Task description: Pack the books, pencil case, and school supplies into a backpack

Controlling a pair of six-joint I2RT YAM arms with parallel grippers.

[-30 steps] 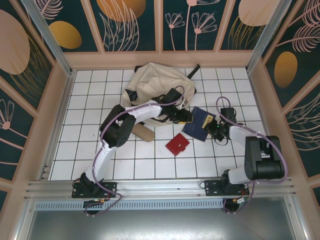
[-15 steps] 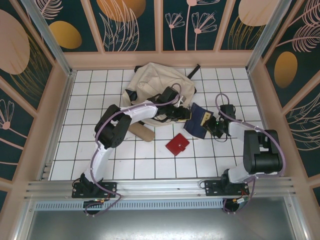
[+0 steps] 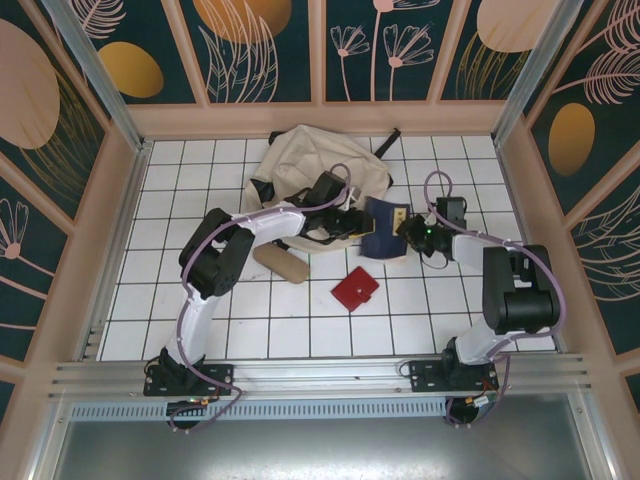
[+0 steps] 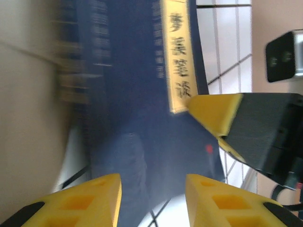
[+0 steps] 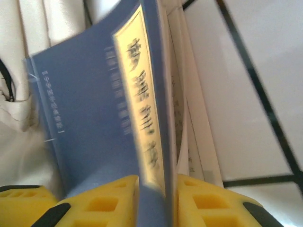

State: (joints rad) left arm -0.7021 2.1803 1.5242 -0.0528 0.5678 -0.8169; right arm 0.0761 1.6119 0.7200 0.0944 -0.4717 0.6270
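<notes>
The right gripper (image 5: 156,188), jaws clamped on the books (image 5: 90,118), holds them just right of the backpack (image 3: 300,165), facing the left gripper (image 4: 152,185), jaws parted.

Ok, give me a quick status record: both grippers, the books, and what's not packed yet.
right gripper: shut on the books, with the stack pinched between its fingers
left gripper: open, fingers apart, facing the books' cover
books: held off the table at the backpack's near-right edge, not yet inside
pencil case: on the table, just near of the backpack, by the left arm
red case: on the table, alone, near of the books
</notes>
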